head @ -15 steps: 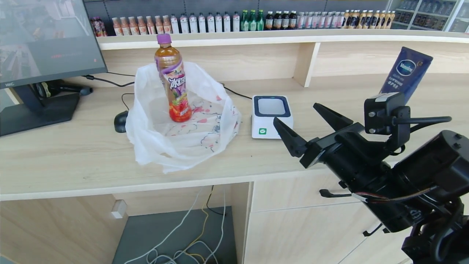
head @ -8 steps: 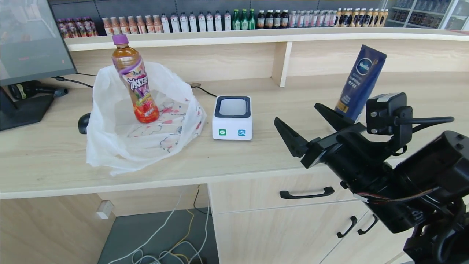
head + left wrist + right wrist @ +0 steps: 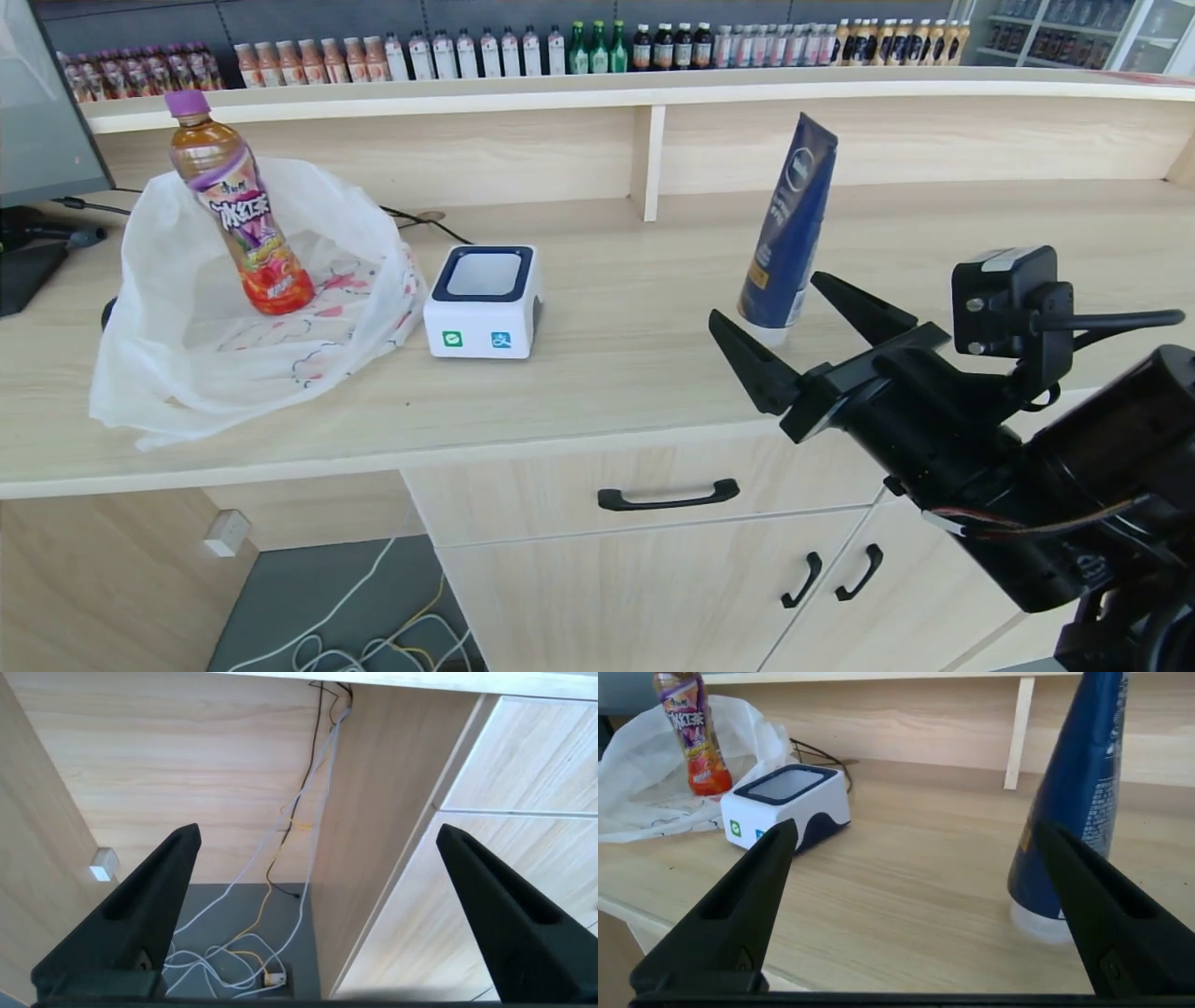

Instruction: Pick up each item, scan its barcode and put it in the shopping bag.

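**A:** What is the right tool [image 3: 764, 295] doing?

**B:** It is released. Its two black fingers [image 3: 747, 359] stand wide apart with nothing in them. It hangs at the front edge of the tabletop [image 3: 607, 392], pointing in over it.

**A:** And the nearest item?

**B:** The blue tube [image 3: 789, 224], just ahead of the tool. It stands on its cap and leans a little. In the head view it lines up with the gap between the fingers, and one finger covers part of its foot. The right wrist view shows it beyond the fingertips, toward one finger and touching neither, with its top cut off.

**A:** Farther out?

**B:** Well off to the tool's left sits the white scanner [image 3: 483, 301], its dark window facing up. Farther left again, the white shopping bag [image 3: 159, 383] lies open on the tabletop. A bottle [image 3: 238, 215] with a purple cap stands tilted inside it. A dark sliver behind the bag is too covered to name. A monitor [image 3: 42, 121] is cut off at the edge. The row of drinks on the shelf [image 3: 597, 47] far beyond the tool is too small to tell apart.

**A:** The left tool [image 3: 318, 833]?

**B:** It is also released, fingers spread and empty. It is below the tabletop, facing wooden panels and loose cables [image 3: 280, 887].
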`<state>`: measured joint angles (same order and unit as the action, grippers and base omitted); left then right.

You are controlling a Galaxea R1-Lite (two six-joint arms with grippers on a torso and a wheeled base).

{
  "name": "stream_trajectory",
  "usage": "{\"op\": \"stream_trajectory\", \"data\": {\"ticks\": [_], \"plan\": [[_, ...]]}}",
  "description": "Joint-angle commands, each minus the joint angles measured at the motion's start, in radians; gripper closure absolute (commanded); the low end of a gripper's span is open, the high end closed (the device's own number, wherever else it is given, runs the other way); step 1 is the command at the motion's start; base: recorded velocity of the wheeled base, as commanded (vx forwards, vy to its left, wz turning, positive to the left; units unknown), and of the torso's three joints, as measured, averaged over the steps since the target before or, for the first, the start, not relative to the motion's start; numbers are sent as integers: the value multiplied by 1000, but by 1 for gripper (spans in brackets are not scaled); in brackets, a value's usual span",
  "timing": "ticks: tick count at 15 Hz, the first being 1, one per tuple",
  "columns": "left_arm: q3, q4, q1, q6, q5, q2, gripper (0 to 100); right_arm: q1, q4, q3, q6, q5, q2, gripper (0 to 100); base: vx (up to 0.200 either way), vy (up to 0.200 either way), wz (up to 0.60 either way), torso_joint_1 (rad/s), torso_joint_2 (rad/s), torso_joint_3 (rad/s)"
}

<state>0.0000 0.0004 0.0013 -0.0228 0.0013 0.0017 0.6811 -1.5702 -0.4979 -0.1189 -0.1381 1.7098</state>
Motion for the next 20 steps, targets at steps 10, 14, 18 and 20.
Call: {"op": "stream_trajectory", "data": {"ticks": [10, 14, 18, 20], "plan": [[0, 0, 0, 7, 0, 0, 0, 3, -1, 10, -1, -55, -1, 0, 0, -20, 0, 1, 1, 0], [0, 0, 0, 7, 0, 0, 0, 20, 21, -27, -36, -92, -1, 0, 0, 0, 0, 0, 0, 0], [0, 0, 0, 7, 0, 1, 0, 92, 176, -151, -48, -253, 2, 0, 0, 0, 0, 0, 0, 0], [0, 0, 0, 7, 0, 0, 0, 91, 210, -188, -41, -278, 11, 0, 0, 0, 0, 0, 0, 0]]}}
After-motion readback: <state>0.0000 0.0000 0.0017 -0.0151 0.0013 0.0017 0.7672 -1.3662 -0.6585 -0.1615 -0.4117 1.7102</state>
